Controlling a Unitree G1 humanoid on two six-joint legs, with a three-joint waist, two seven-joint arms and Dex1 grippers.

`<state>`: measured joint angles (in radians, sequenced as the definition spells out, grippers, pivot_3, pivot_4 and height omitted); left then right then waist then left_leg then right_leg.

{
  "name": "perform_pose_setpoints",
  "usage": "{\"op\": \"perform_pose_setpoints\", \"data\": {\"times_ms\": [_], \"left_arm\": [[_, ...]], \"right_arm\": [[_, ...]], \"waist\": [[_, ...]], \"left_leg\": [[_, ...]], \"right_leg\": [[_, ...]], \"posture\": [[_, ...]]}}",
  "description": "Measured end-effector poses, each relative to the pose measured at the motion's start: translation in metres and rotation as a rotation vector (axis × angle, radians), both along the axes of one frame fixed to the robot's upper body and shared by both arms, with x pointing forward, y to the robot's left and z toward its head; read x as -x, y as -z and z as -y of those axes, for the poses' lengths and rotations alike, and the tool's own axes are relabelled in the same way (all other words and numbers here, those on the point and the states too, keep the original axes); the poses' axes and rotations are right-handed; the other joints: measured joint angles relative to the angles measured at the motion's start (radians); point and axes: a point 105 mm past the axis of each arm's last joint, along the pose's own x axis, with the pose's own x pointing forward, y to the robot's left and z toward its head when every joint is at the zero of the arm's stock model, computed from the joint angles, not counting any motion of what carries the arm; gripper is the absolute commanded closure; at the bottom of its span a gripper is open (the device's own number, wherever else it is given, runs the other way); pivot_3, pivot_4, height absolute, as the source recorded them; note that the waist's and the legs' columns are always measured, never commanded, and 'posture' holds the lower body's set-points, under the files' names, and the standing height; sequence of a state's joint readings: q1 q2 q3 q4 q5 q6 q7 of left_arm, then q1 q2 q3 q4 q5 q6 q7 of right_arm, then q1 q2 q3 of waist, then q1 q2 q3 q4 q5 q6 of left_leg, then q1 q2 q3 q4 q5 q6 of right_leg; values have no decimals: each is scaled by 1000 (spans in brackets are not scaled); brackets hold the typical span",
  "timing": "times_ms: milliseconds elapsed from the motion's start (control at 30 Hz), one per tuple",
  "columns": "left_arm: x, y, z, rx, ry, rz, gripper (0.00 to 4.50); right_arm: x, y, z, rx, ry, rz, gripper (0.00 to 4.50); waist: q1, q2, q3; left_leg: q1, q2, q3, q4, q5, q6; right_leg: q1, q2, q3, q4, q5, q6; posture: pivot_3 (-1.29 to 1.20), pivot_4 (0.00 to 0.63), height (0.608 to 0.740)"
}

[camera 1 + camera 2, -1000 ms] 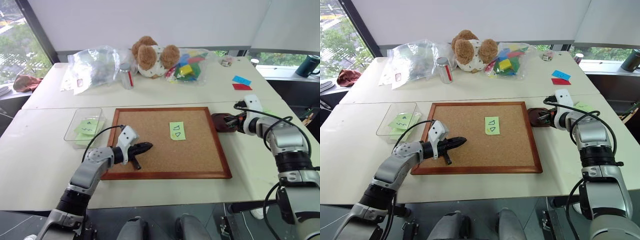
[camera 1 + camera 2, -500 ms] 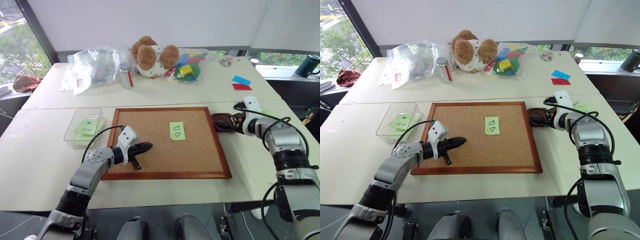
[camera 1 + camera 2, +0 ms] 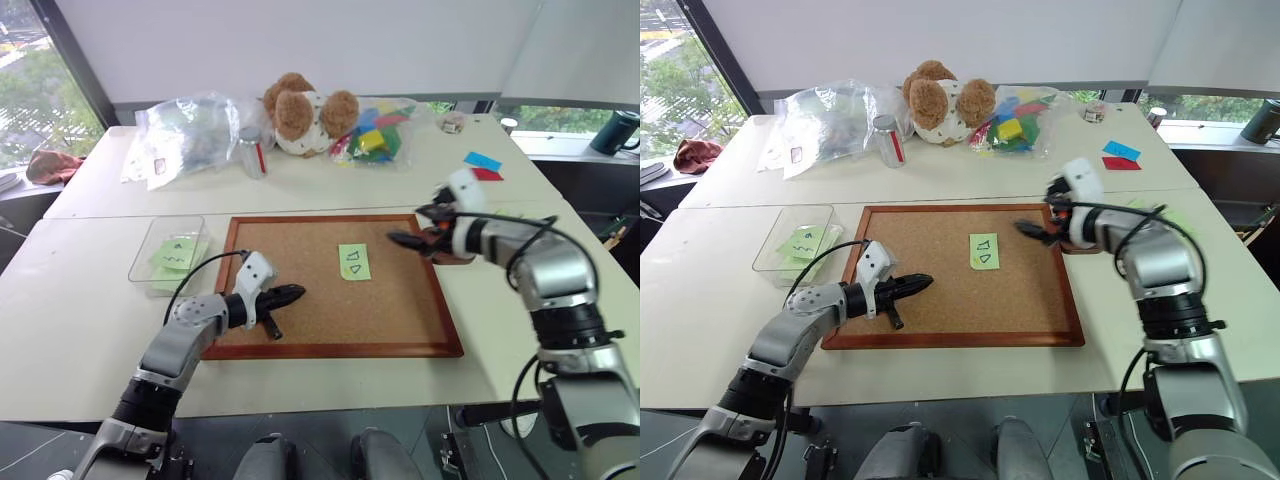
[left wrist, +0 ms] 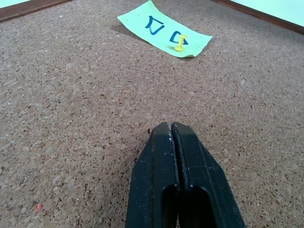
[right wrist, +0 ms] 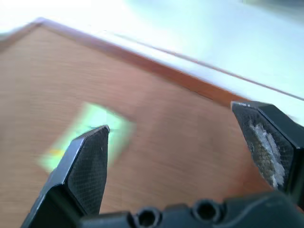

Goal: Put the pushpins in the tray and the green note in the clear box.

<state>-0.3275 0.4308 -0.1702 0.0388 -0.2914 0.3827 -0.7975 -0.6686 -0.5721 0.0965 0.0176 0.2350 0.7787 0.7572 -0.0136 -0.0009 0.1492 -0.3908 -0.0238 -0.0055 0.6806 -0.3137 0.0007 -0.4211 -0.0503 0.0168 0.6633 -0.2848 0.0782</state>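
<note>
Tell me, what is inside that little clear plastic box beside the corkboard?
The clear box holds light green sticky notes with small dark marks, lying overlapped. Whatever lies under them is covered, so I cannot tell how many there are.

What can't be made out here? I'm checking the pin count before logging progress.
- Tray: the right pincer and its arm cover most of it in the head views, so any pins inside are hidden.
- Pin: a yellow one stands in the green note in the left wrist view; too small in the head views.
- Right wrist view: blurred, marks on the note unreadable.
- Notes in the clear box: markings too small.
</note>
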Motion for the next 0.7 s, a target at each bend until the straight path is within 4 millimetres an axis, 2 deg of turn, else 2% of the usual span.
{"op": "perform_pose_setpoints", "data": {"times_ms": [33, 100, 200, 267, 433, 700], "left_arm": [[0, 0, 1, 1, 2, 1, 4484], [0, 0, 2, 2, 5, 1, 4484], [0, 0, 1, 2, 1, 0, 4484], [1, 1, -1, 1, -2, -2, 4484], [1, 1, -2, 2, -10, 2, 4484], [2, 1, -2, 2, -16, 3, 4484]], "right_arm": [[6, 8, -14, -4, -40, -23, 31], [14, 20, -29, 1, -88, -54, 31], [17, 25, -33, 8, -92, -68, 708], [19, 29, -35, 7, -92, -76, 1667], [22, 40, -46, 8, -109, -99, 1667], [19, 47, -46, 8, -95, -110, 1667]], "waist": [[2, 0, 0], [3, 0, 0], [2, 0, 0], [1, 0, 0], [-2, 0, 0], [-3, 0, 0]], "left_leg": [[0, 0, 0, 0, 0, 0], [-1, 0, 0, 0, 0, 0], [0, 0, 0, 0, 0, 0], [0, 0, 0, 0, 0, 0], [0, 0, 0, 0, 0, 0], [0, 0, 0, 0, 0, 0]], "right_leg": [[0, 0, 0, 0, 0, 0], [0, 0, 0, 0, 0, 0], [0, 0, 0, -1, 0, 0], [0, 0, 0, 0, 0, 0], [0, 0, 0, 0, 0, 0], [-1, 0, 0, 0, 0, 0]], "posture": [[0, 150, 740], [0, 150, 740], [0, 150, 740], [0, 150, 740], [0, 150, 740], [0, 150, 740]]}}
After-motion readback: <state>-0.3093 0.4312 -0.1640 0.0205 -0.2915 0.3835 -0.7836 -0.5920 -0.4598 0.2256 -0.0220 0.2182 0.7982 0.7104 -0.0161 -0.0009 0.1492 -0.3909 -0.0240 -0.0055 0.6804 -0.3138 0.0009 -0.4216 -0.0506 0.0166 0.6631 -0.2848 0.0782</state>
